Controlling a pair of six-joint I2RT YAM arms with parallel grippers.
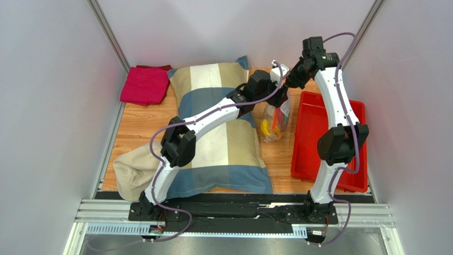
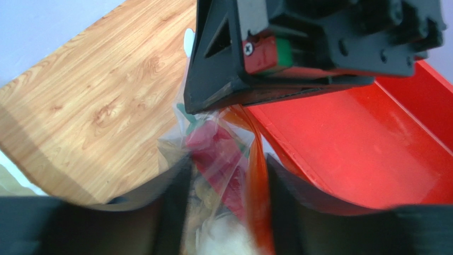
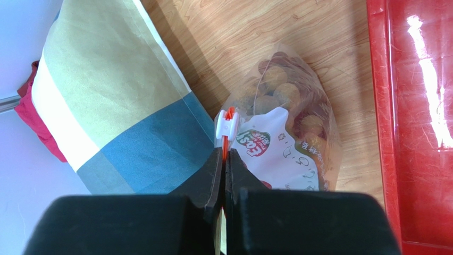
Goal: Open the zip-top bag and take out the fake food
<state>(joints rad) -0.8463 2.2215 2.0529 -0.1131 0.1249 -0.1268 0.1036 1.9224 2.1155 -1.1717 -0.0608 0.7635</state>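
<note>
The bag (image 1: 276, 121), food (image 1: 264, 127) inside, is upright over the worktop (image 1: 141, 127) between pillow (image 1: 234, 154) and tray (image 1: 313, 125), its orange zip strip (image 3: 227, 139) pinched at one end by the tightly closed right fingers (image 3: 214, 175), while the left fingers (image 2: 165, 212) are parted with the bag's crinkled top between them, contact unclear.

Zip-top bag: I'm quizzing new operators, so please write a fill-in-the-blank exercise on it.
The right gripper is shut on the clear crinkly zip-top bag's ____ zip strip. The left gripper straddles the bag's top with jaws ____. In the top view, the striped blue-and-beige pillow lies on the bag's ____. The shallow plastic tray opposite is ____.
Missing: red-orange; open; left; red.
</note>
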